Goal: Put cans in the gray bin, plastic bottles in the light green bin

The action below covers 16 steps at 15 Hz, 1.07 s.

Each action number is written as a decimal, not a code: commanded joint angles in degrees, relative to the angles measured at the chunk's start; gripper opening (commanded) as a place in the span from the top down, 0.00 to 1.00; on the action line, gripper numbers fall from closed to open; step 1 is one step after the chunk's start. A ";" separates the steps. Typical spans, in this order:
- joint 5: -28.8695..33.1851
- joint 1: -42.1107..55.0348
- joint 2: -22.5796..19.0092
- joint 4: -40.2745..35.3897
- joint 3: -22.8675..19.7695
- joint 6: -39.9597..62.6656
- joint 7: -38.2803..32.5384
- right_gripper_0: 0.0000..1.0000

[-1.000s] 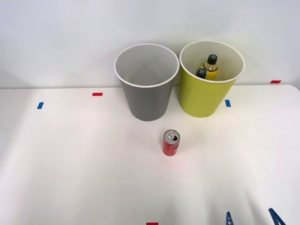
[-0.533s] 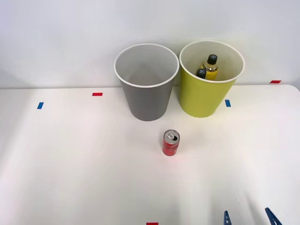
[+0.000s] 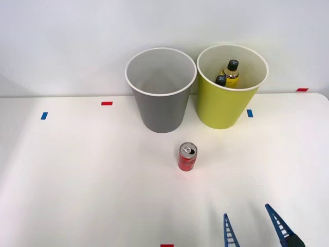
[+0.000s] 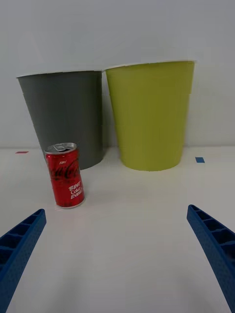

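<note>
A small red can (image 3: 187,157) (image 4: 65,175) stands upright on the white table in front of the two bins. Behind it the gray bin (image 3: 161,90) (image 4: 65,116) is on the left and the light green bin (image 3: 231,86) (image 4: 150,114) on the right, side by side. Two black-capped plastic bottles (image 3: 228,74) sit inside the light green bin, one with amber contents. My right gripper (image 3: 249,220) (image 4: 117,239) is open near the table's front edge, to the right of the can and some way short of it, its blue fingers (image 4: 19,242) spread wide.
Small red tape marks (image 3: 106,103) and blue tape marks (image 3: 44,116) dot the white table (image 3: 82,175). A pale wall rises right behind the bins. Open table surface lies between my gripper and the can.
My right gripper has advanced from the front edge further onto the table toward the can, its fingers showing longer. The can, bins and bottles have not moved.
</note>
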 commanded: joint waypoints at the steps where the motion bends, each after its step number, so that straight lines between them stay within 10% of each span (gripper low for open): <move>1: -4.83 -4.61 -0.73 0.00 3.64 4.26 5.96 0.00; 12: -5.27 -20.69 2.88 0.44 8.03 23.16 8.60 0.00; 16: -5.62 -27.54 7.36 12.92 7.77 14.72 8.95 0.00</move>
